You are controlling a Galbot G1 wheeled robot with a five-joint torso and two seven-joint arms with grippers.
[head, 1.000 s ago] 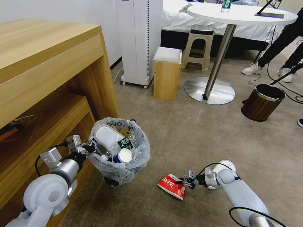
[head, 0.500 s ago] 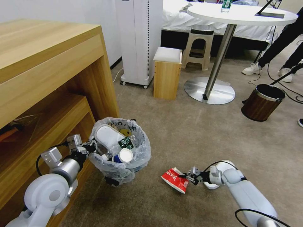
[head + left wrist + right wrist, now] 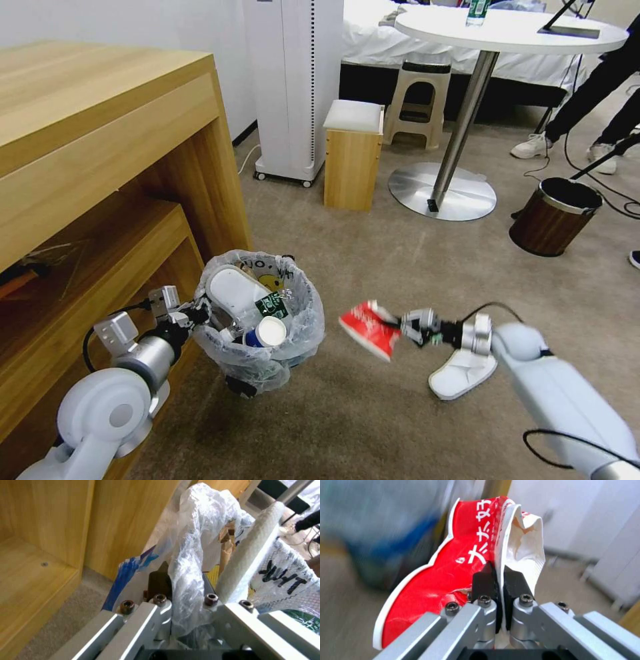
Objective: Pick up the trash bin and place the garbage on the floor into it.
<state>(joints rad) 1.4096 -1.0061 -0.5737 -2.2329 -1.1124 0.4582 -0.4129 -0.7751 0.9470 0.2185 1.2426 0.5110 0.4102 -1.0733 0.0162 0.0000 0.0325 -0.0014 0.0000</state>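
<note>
From the head, the right hand has lifted the red wrapper off the floor, beside the trash bin that the left hand grips by the rim. At the left wrist, fingers clamp the bin's bag; at the right wrist, closed fingers pinch the wrapper's edge.

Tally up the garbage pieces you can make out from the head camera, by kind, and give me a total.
White slippers: 2
Red wrapper: 1
Blue-white cup: 1
Green-labelled bottle: 1
Total: 5

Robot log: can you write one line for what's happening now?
left gripper: holds trash bin | right gripper: holds red wrapper, lifted | slipper: on floor
</note>
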